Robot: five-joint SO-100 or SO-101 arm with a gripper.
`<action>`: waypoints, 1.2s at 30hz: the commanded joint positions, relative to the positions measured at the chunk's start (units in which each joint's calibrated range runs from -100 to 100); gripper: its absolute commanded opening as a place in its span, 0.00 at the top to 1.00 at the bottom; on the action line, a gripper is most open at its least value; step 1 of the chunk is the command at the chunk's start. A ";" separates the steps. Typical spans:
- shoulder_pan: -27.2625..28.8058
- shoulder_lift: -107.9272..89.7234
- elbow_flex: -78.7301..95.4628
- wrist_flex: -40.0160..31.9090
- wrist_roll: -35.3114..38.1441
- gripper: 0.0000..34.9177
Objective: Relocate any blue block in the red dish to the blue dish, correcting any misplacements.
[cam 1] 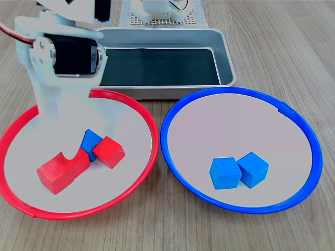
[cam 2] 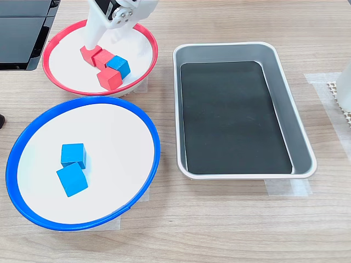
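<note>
Lab bench: wood-grain table (cam 2: 230, 219), taped-down metal tray (cam 2: 189, 109).

A pale wooden table (cam 2: 230, 230) with long grain lines is filling both exterior views, and even, soft light is falling across it without casting hard shadows. A rectangular metal tray (cam 2: 300, 131) with a black liner is sitting on the boards, its edges fixed down with strips of clear tape (cam 2: 288, 188). In the second exterior view, a dark flat panel (cam 2: 22, 33) is lying at the second exterior view's upper left corner, and a perforated white mat (cam 2: 335, 87) is showing at the right edge. In the first exterior view, the mat (cam 1: 137, 20) is lying just behind the tray (cam 1: 225, 57). No walls, windows or floor are showing.
</note>
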 commanded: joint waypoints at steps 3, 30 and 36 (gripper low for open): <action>0.68 1.25 -3.45 0.68 0.73 0.59; -1.39 4.15 -1.72 2.00 0.78 0.59; -1.67 3.81 -0.53 2.66 0.88 0.58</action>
